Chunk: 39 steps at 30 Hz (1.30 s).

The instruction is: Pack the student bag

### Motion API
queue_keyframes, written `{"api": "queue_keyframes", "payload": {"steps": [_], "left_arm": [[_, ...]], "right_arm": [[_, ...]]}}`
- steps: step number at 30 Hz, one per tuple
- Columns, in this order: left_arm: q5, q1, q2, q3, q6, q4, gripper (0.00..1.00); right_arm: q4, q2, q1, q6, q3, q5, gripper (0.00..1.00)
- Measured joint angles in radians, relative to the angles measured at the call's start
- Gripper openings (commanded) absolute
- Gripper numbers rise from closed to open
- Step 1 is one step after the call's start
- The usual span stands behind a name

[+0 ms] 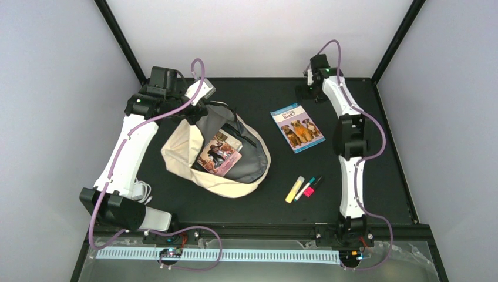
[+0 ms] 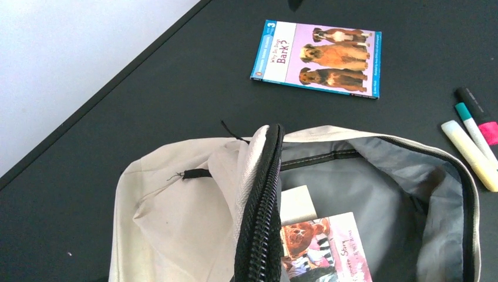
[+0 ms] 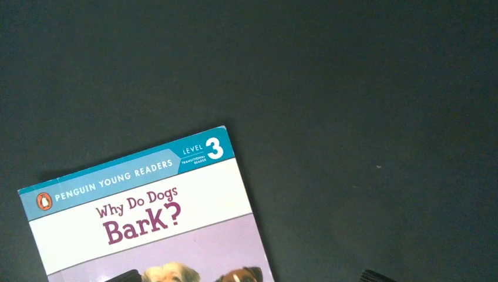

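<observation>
The student bag (image 1: 194, 170) lies open left of centre, cream outside with grey lining (image 2: 376, 188). A pink picture book (image 1: 220, 154) lies inside it, with a small cream block (image 2: 298, 204) beside it. My left gripper (image 1: 205, 101) is at the bag's far rim, shut on the black zipper edge (image 2: 261, 223), which is raised; its fingers are out of the left wrist view. My right gripper (image 3: 251, 277) is open, its jaws wide apart, hovering just beyond the far edge of the "Why Do Dogs Bark?" book (image 3: 147, 217), which lies flat on the table (image 1: 297, 127).
A yellow highlighter (image 1: 294, 189), a teal marker (image 1: 305, 187) and a black-and-pink marker (image 1: 313, 186) lie together right of the bag, toward the near edge. The black table (image 1: 246, 94) is bounded by black frame posts and grey walls. A white cable (image 1: 141, 191) lies by the left arm.
</observation>
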<state>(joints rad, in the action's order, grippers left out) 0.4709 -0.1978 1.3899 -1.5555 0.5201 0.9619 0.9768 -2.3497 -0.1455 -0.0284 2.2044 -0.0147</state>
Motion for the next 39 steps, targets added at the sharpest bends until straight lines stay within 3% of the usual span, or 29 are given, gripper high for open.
{"api": "queue_keyframes", "payload": {"steps": [8,17,22,23,26,28,30,33,39], "left_arm": [[-0.045,0.001,0.000,0.000,0.011,-0.003,0.02],[-0.191,0.079,0.041,0.000,0.021,-0.048,0.02],[-0.277,0.134,0.114,-0.024,0.024,-0.077,0.02],[-0.296,0.148,0.133,-0.036,0.027,-0.085,0.08],[-0.322,0.171,0.162,-0.058,0.051,-0.113,0.58],[-0.298,0.174,0.161,-0.060,0.071,-0.138,0.76],[-0.247,0.170,0.154,-0.060,0.084,-0.152,0.84],[-0.198,0.122,0.143,-0.077,0.113,-0.145,0.87],[-0.151,-0.150,0.168,-0.284,0.145,-0.097,0.84]], "right_arm": [[0.064,-0.150,0.005,-0.023,0.029,-0.061,0.99],[0.103,-0.132,0.003,0.020,-0.001,-0.144,0.89],[0.077,-0.031,0.001,0.048,-0.177,-0.251,0.89],[0.069,-0.006,0.000,0.049,-0.219,-0.282,0.89],[0.032,0.064,-0.002,0.042,-0.346,-0.368,0.89],[0.011,0.098,-0.003,0.029,-0.412,-0.415,0.89],[-0.022,0.122,0.000,0.010,-0.455,-0.453,0.87],[-0.102,0.156,0.009,-0.041,-0.528,-0.513,0.86],[-0.291,0.262,0.036,-0.171,-0.719,-0.545,0.83]]}}
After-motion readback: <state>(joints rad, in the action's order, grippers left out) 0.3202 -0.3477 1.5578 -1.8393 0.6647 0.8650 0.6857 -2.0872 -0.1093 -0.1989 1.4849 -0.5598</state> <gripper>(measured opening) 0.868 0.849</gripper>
